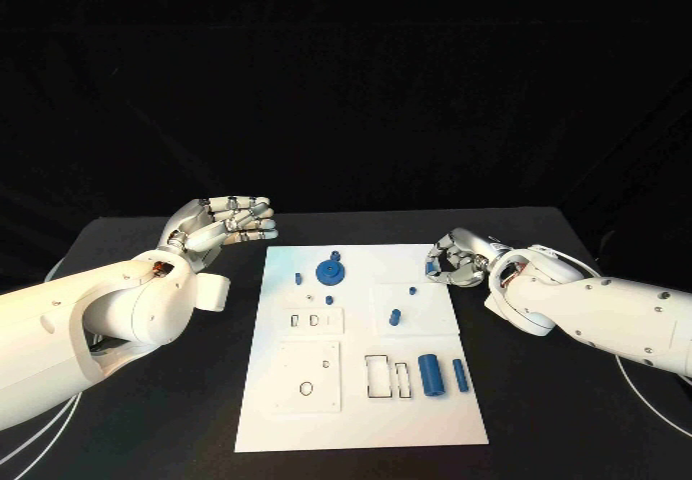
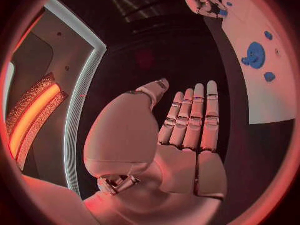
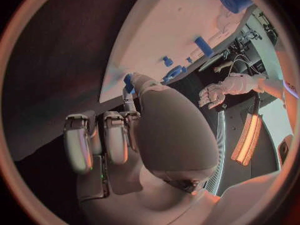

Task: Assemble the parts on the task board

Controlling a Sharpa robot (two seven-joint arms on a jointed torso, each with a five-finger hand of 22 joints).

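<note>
At the middle of the black table point(image 1: 159, 420) the white task board point(image 1: 361, 400) is laid flat. Blue parts are spread over the board: a round disc with a knob point(image 1: 330, 271) toward its far end, small pegs point(image 1: 330, 299) around the disc, an upright peg point(image 1: 394, 318) nearer the board's centre, a thick cylinder point(image 1: 430, 372) and a thinner rod point(image 1: 460, 375) side by side toward the board's near right. Off the board's far-left corner the left hand point(image 1: 224, 225) is held above the table, nothing in it, fingers straight and side by side as seen from its wrist. At the board's far-right edge the right hand point(image 1: 459, 260) is curled, and a small blue part point(image 3: 129, 83) is pinched at its fingertips, seen from its wrist.
</note>
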